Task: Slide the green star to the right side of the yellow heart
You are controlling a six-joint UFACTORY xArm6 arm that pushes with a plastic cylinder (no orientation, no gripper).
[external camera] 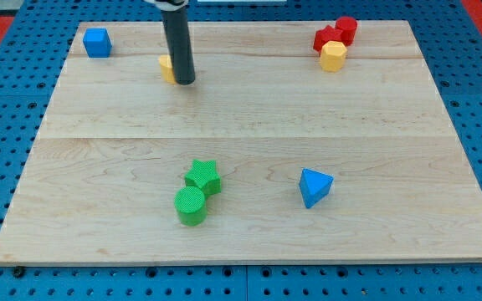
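The green star [202, 176] lies low on the board, left of centre, touching a green cylinder [191, 206] just below it. A yellow block [167, 68], largely hidden behind the rod so its shape cannot be made out, sits near the view's top left. My tip [184, 82] rests on the board right against that yellow block's right side, far above the green star.
A blue cube [97, 42] is at the top left corner. Two red blocks [338, 33] and a yellow hexagon [333, 56] cluster at the top right. A blue triangular block [315, 186] lies at the lower right. The wooden board [249, 117] lies on a blue pegboard.
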